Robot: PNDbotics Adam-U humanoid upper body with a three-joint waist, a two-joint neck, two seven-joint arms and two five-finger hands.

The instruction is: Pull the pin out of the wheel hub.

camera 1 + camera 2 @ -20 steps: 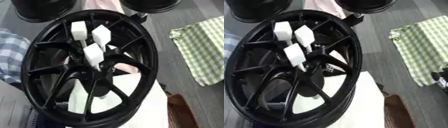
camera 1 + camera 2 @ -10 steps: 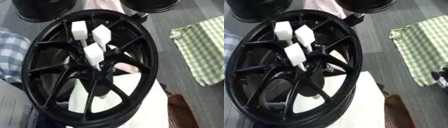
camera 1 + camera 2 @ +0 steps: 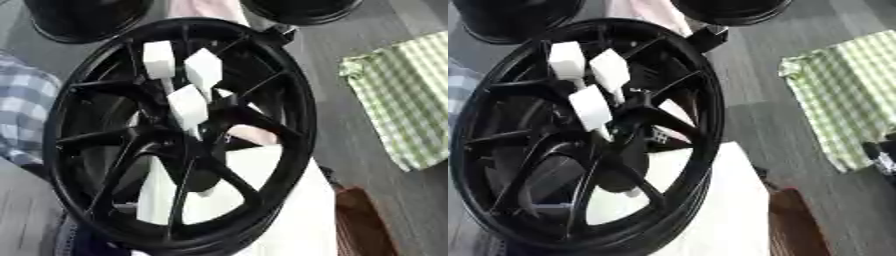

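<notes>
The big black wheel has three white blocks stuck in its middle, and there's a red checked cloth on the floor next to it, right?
Not quite. The cloth is green and white checked, not red, as the left eye view shows. The black wheel does carry three white blocks at its middle.

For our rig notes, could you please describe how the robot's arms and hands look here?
Neither arm nor hand can be made out. The black wheel with white blocks at its hub fills both views; a dark shape at the right edge is unidentifiable.

Even, fairly bright light, no hard shadows. Both views are soft and blurred throughout. The glossy black spoked wheel hub (image 3: 175, 140) carries faint sheen; white blocks (image 3: 186, 80) look washed out.
</notes>
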